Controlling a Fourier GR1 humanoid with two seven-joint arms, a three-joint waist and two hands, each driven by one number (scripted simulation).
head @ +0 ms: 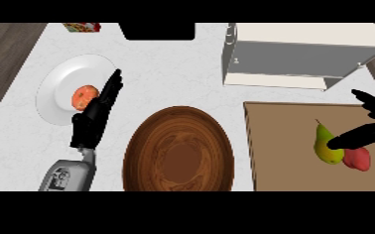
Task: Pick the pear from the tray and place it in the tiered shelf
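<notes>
Yellow-green pear (327, 144) lies on the brown tray (285, 144), beside a red fruit (357, 158). Right hand (359, 135) spreads open, one finger touching the pear. Left hand (99, 111) rests open, well left of the tray.

A big brown wooden bowl (179, 149) sits on the white surface (168, 74). A round orange fruit (84, 97) lies on a white plate (62, 82).

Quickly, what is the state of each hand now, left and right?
Left hand: open, fingers straight, holding nothing, beside the white plate.
Right hand: open, a finger touching the pear on the tray, not yet closed on it.
</notes>
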